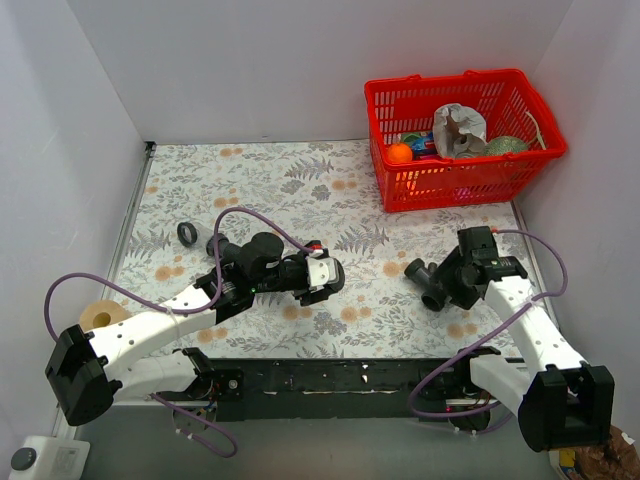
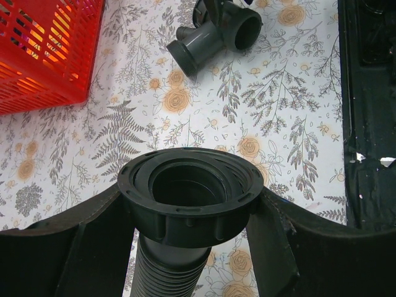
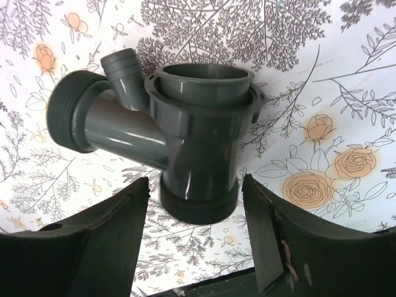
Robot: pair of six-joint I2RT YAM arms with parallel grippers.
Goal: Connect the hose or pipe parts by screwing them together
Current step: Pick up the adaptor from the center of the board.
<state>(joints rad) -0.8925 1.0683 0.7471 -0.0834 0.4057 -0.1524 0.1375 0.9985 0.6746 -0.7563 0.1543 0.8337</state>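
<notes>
In the left wrist view my left gripper (image 2: 192,219) is shut on the black ribbed hose (image 2: 167,272). Both fingers press the sides of its wide smooth collar (image 2: 190,198), whose opening faces the camera. The dark grey T-shaped fitting (image 3: 185,142) lies on the floral mat. Its lower end sits between the fingers of my right gripper (image 3: 195,229), which is open with a gap on each side. From above, the fitting (image 1: 424,277) lies just left of the right gripper (image 1: 448,285), and the left gripper (image 1: 330,275) points towards it from mid-table. The fitting (image 2: 213,34) also shows ahead of the hose collar.
A red basket (image 1: 455,175) with mixed items stands at the back right, and its corner (image 2: 43,55) shows in the left wrist view. A small black ring (image 1: 187,233) lies at the left. A tape roll (image 1: 100,315) sits near the left arm. Purple cables loop beside both arms.
</notes>
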